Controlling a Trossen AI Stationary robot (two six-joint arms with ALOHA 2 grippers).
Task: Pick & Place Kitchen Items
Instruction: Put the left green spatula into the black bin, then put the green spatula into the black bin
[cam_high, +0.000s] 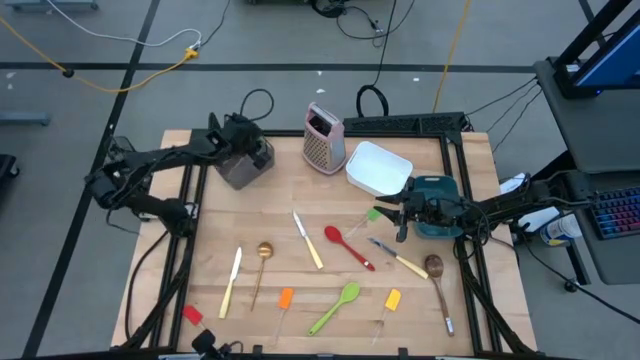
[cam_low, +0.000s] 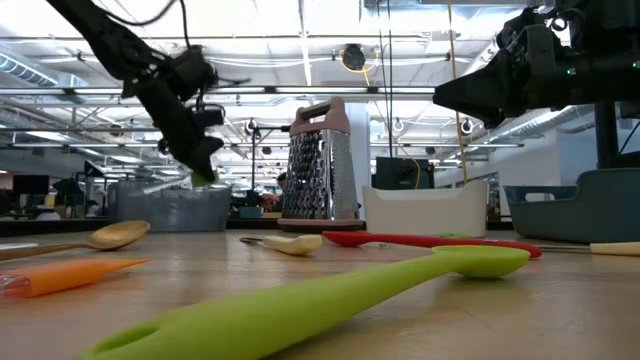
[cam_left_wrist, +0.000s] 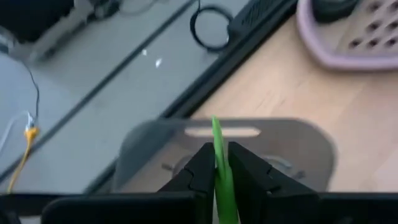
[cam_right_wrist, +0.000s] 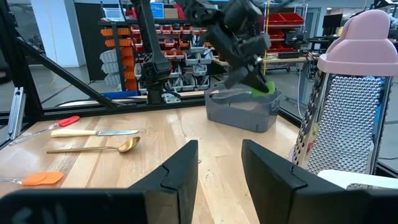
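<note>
My left gripper (cam_high: 244, 154) is over the grey container (cam_high: 238, 172) at the table's far left, shut on a slim green utensil (cam_left_wrist: 219, 163). This also shows in the low view (cam_low: 203, 178) and the right wrist view (cam_right_wrist: 262, 87). My right gripper (cam_high: 388, 214) is open and empty above the table at right of centre, in front of the teal container (cam_high: 438, 193). Its fingertips are high above a small green spatula (cam_high: 373, 213). Other utensils lie flat on the table: a red spoon (cam_high: 348, 247), a green spoon (cam_high: 335, 307), a gold spoon (cam_high: 263, 262) and cream-handled knives (cam_high: 307, 240). My left gripper pinches the slim green utensil between its two fingers; a narrow green strip (cam_left_wrist: 216, 132) sticks out past the fingertips. The fingers slant down from above over the grey container's opening (cam_left_wrist: 224, 127). The utensil is lifted clear of the table.
An upright metal grater with pink trim (cam_high: 325, 140) and a white container (cam_high: 380, 168) stand at the far middle. An orange spatula (cam_high: 285, 298), a yellow spatula (cam_high: 392, 300), a red spatula (cam_high: 192, 314) and a wooden spoon (cam_high: 438, 280) lie toward the near edge.
</note>
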